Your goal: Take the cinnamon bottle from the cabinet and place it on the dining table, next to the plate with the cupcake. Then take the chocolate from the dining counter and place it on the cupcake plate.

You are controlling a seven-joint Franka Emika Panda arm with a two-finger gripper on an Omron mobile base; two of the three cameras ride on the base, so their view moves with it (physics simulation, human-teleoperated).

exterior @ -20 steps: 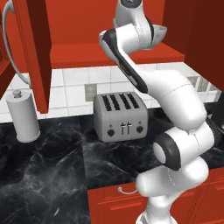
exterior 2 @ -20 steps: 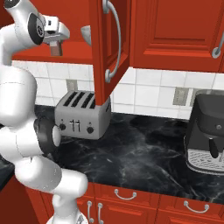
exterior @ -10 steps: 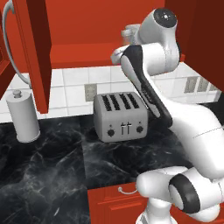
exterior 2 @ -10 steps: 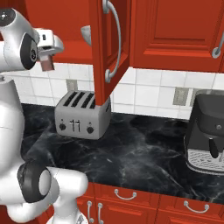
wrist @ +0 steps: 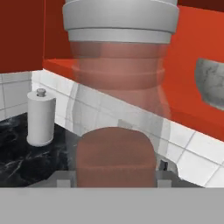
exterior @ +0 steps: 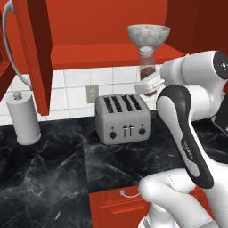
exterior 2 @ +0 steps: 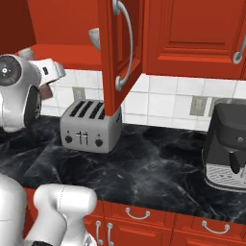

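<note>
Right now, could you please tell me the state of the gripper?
Gripper: closed on the cinnamon bottle, held outside the cabinet.

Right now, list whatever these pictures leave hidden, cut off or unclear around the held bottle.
- Tool fingertips: in the left base view the cinnamon bottle and the white hand cover them.
- Bottle base: in the hand view the grey gripper body hides it.
- Bottle in the right base view: mostly behind the hand.
- Bowl on the cabinet shelf: contents not visible; cut by the right edge in the hand view.
</note>
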